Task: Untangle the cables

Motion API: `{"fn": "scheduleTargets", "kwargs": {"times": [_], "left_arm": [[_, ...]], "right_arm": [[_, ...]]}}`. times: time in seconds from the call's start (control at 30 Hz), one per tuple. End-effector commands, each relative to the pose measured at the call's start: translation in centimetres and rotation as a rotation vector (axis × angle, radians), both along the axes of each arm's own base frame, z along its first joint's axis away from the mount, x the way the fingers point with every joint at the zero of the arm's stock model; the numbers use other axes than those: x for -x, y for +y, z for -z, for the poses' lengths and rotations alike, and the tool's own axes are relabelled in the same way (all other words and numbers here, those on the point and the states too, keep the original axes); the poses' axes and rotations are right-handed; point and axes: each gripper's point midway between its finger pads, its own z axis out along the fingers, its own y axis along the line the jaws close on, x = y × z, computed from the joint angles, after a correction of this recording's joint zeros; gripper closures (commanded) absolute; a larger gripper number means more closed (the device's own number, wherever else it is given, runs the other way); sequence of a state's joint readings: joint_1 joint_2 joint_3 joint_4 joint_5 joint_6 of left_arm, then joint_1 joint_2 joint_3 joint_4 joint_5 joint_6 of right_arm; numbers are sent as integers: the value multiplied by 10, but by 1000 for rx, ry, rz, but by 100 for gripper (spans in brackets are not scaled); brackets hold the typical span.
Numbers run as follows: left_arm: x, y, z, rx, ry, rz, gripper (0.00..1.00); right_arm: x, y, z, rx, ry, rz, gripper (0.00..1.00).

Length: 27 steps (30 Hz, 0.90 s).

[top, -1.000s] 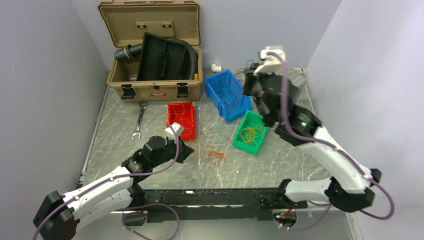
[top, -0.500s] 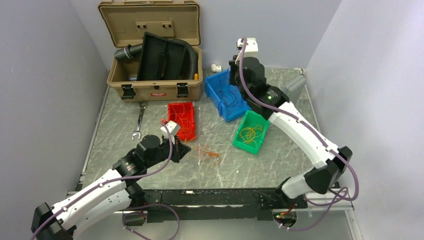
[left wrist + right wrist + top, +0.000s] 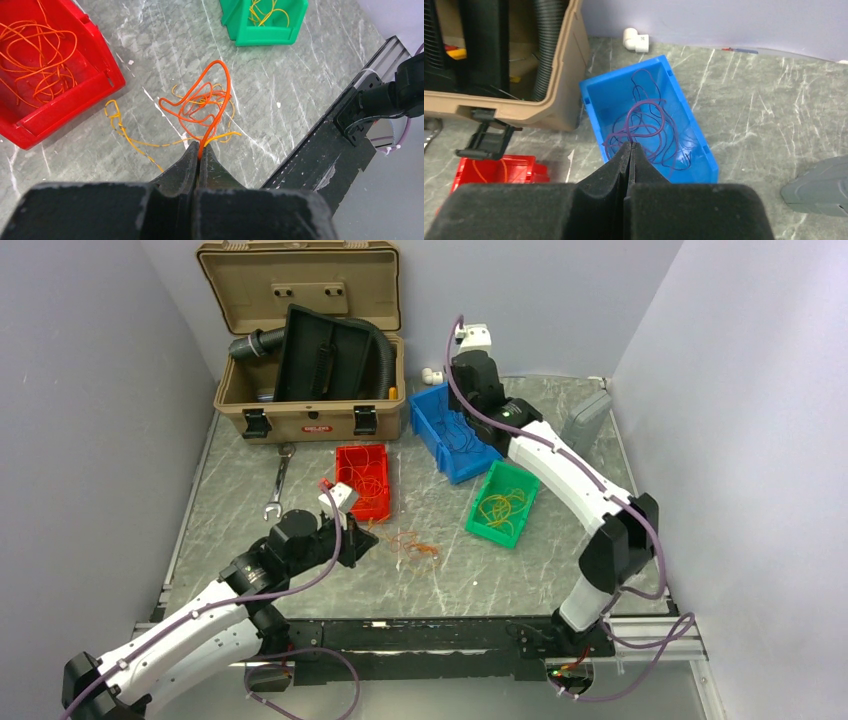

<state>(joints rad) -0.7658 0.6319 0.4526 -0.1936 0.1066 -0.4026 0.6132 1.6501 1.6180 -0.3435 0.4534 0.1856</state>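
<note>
Swinging across in the last second, the right arm now reaches out over the blue bin (image 3: 596,97), which sits to the right of the red bin (image 3: 345,455) and farther back. The left arm has risen a touch, and the tangle has stayed in about the same spot on the table.

Left gripper (image 3: 199,151) is clamped tight on one orange strand (image 3: 223,92), which arcs up out of the fingertips and loops back down into the cables (image 3: 197,107). That little heap of orange and yellow wire lies on the table just off the red bin's near right corner, with a thin yellow tail trailing toward the bin's front wall. More orange loops lie inside the red bin itself.

Right gripper (image 3: 630,146) has its jaws pressed together above the purple wires (image 3: 646,130) coiled in the blue bin; whether a strand is pinched, I can't tell.

Right of the red bin, past the heap, the green bin (image 3: 262,35) holds yellow loops.
</note>
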Motion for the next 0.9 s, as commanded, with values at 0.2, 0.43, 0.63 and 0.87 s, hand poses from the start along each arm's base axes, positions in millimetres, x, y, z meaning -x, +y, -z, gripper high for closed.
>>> {"fn": "scheduleTargets", "kwargs": {"times": [0.2, 0.43, 0.63, 0.87], "left_arm": [[-4, -4, -28, 32, -65, 12, 100], [-4, -5, -34, 22, -74, 26, 100], [-3, -6, -39, 36, -87, 33, 100], [-3, -4, -40, 49, -99, 22, 100]], "right_arm": [[-15, 8, 52, -40, 167, 5, 32], [53, 22, 32, -135, 183, -238, 30], [153, 50, 65, -204, 296, -496, 37], [235, 79, 120, -196, 354, -618, 38]]}}
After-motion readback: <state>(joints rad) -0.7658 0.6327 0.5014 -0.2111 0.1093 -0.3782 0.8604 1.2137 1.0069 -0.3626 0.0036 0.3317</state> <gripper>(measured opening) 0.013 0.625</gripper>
